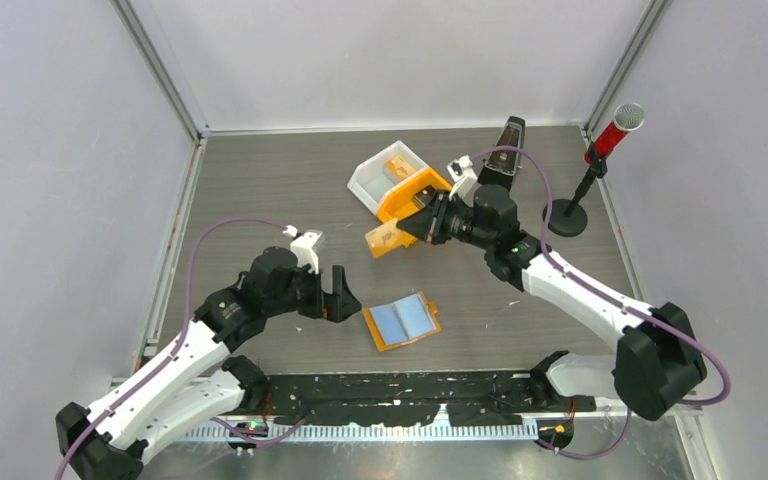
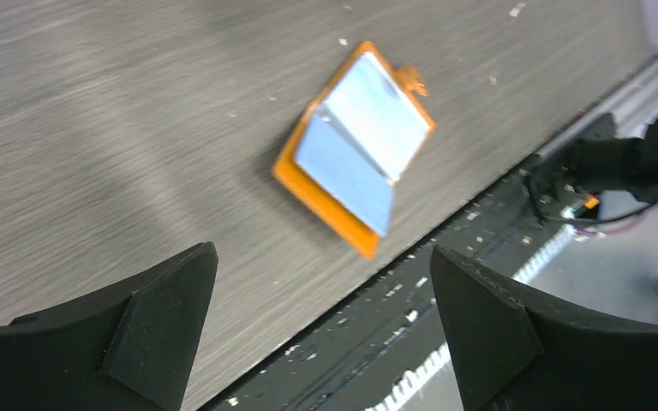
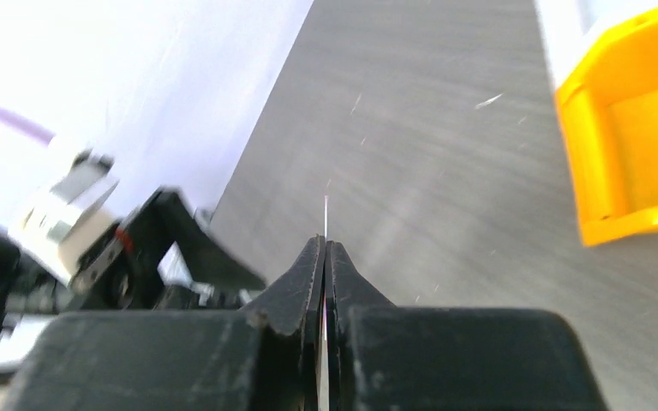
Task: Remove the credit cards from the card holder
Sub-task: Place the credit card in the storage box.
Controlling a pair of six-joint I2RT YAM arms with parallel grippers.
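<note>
Jaws of the left gripper (image 2: 321, 261) are spread wide, with nothing between them. Just to its right, the card holder (image 1: 401, 321) is laid open on the table (image 1: 260, 180) near the front edge, blue sleeves up. Farther back, a card (image 1: 380, 242) is pinched flat between the closed fingers of the right gripper (image 1: 407, 232), beside an orange bin (image 1: 407, 197) and a white bin (image 1: 380, 172). A microphone (image 1: 615, 128) is stood at far right.

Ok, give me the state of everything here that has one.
left gripper: fingers open, holding nothing
right gripper: fingers shut on a credit card, out of the holder
card holder: folded open, flat on the table, sleeves up
microphone: standing on its base
</note>
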